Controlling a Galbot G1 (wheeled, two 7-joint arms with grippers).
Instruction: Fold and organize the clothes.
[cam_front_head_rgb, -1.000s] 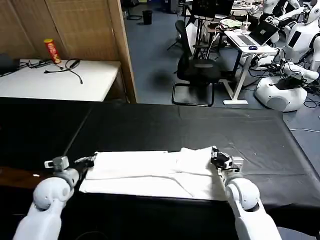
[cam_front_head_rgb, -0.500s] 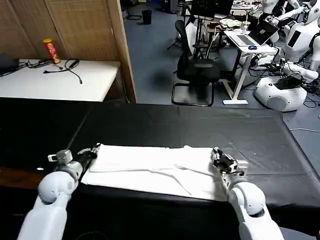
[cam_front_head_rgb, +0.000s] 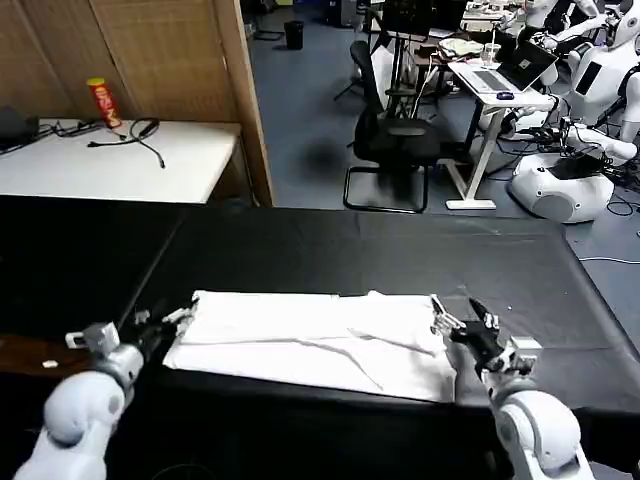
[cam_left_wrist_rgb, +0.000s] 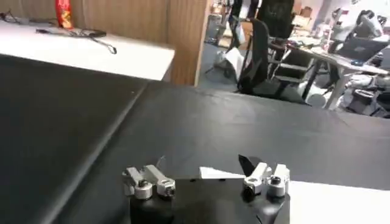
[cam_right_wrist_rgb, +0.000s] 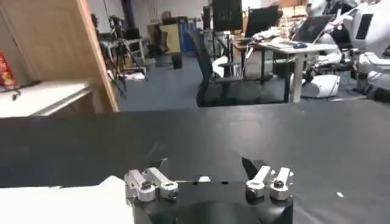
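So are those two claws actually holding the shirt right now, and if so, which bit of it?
Nothing is held. The left gripper and right gripper sit open just off the two ends of the folded white T-shirt on the black table.

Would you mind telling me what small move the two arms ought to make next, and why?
Probably draw both arms clear, then reach for the T-shirt's short ends. It lies as a flat white band on the black tablecloth, and the left pincer and right pincer are open beside its ends, holding nothing.
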